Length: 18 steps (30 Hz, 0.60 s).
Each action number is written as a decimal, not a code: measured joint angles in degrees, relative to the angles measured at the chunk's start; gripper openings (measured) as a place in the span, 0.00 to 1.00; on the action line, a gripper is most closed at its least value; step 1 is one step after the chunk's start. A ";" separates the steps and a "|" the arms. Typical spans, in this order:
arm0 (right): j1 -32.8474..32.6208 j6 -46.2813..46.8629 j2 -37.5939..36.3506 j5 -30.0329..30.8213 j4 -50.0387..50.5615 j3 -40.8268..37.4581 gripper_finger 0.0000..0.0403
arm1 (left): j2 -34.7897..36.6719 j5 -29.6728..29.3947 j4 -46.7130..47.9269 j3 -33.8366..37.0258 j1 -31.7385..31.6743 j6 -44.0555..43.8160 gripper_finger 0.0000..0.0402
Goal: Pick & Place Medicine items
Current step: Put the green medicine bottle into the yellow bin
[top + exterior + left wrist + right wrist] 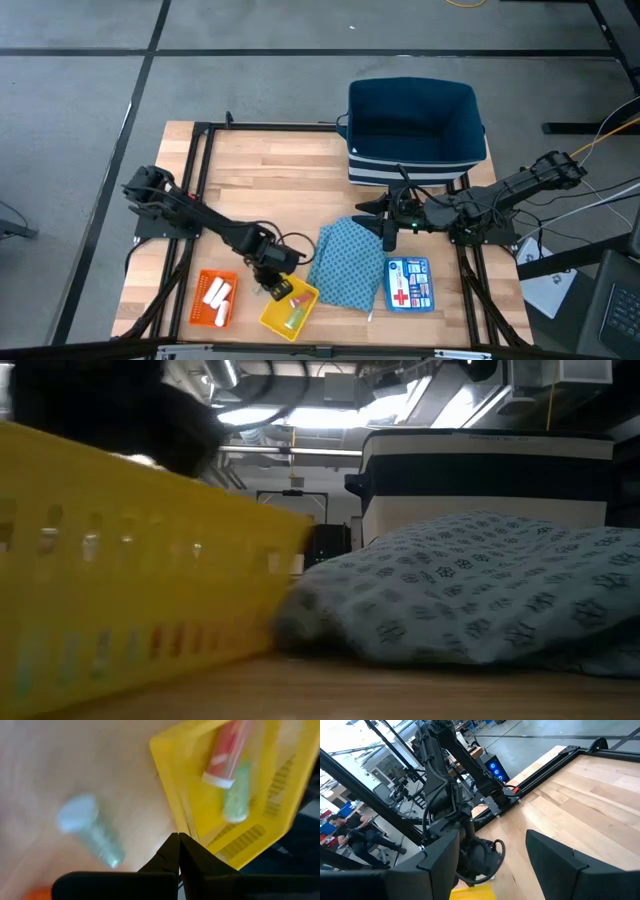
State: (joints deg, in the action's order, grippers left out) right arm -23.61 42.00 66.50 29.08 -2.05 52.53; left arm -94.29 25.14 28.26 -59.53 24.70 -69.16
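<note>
While the left gripper [272,287] hangs at the yellow tray's [272,318] 11 o'clock corner in the high view, the right gripper [388,213] waits, fingers apart. Low view: tray wall, cloth and bin. Left wrist view: fingers together, empty; a green bottle [92,831] lies outside the tray, 2 tubes [230,755] inside. It should open wide, then descend squarely.

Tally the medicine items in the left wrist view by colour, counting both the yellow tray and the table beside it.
Red tube with a white cap, in the yellow tray: 1
Green piece, in the same tray: 1
Pale bottle-like piece with a white cap, on the table outside the tray: 1
Total: 3
</note>
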 joint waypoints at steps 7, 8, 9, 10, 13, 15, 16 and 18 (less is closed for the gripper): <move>0.01 0.00 0.00 -0.19 0.00 0.00 0.57 | -2.11 0.12 -0.41 -3.03 -4.21 3.92 0.01; 0.01 0.08 0.00 -0.44 0.01 0.00 0.57 | -1.89 0.25 0.14 -3.03 -4.53 4.31 0.01; 0.01 0.26 0.00 -0.78 0.03 0.00 0.57 | -1.55 0.27 0.96 -3.01 -4.71 4.64 0.01; 0.01 0.58 0.00 -1.32 0.01 0.00 0.57 | -1.18 0.34 1.91 -2.99 -4.83 4.92 0.01; -0.01 0.63 0.00 -1.73 0.00 0.00 0.57 | -0.17 0.57 5.03 -3.03 -4.99 5.32 0.01; -0.01 0.62 0.00 -1.73 -0.02 0.00 0.57 | 0.02 1.73 6.05 -3.03 -4.97 5.05 0.01; 0.01 0.48 0.00 -1.70 0.00 0.00 0.57 | 0.14 2.72 6.70 -3.03 -4.97 4.72 0.01; 0.01 -0.24 0.00 -1.70 -0.02 0.00 0.57 | 0.23 3.82 8.43 -3.02 -4.98 4.12 0.02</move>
State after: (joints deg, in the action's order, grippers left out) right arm -23.59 41.75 66.50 27.38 -2.07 52.53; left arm -94.06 28.96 36.69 -62.55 19.72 -65.04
